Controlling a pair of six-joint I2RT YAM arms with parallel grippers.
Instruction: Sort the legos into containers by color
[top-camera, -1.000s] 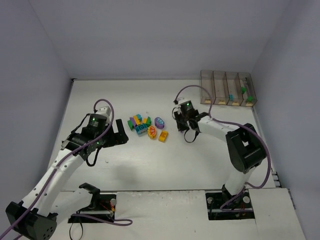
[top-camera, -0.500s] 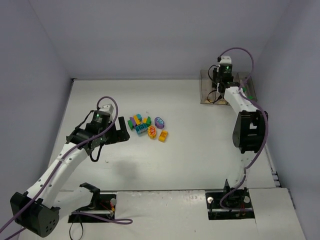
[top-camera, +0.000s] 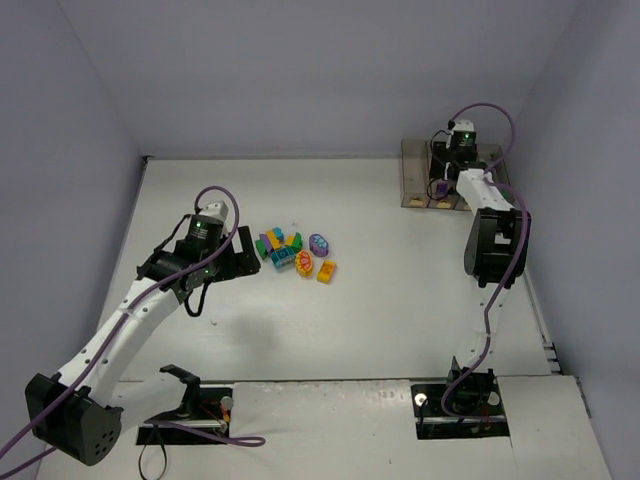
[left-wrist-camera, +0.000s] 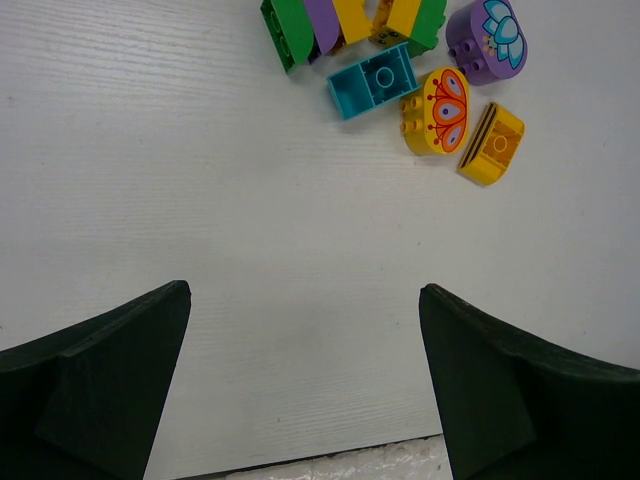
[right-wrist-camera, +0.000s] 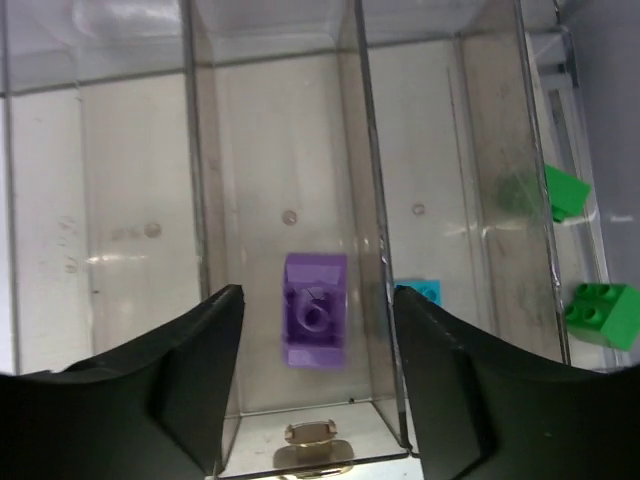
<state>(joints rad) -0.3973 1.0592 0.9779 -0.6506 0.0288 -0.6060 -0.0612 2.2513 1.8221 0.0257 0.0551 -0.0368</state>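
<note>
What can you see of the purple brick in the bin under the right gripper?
The purple brick is small glossy plastic, roughly rectangular, with a raised curl-like mark on top. It is alone in the second clear bin from the left, between the open fingers of the right gripper, touching neither. Whether it rests on the floor or is falling cannot be told.

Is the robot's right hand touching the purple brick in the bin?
Apart. The right wrist view shows the purple brick inside its bin, with bare bin floor visible between it and both fingers of the right hand.
</note>
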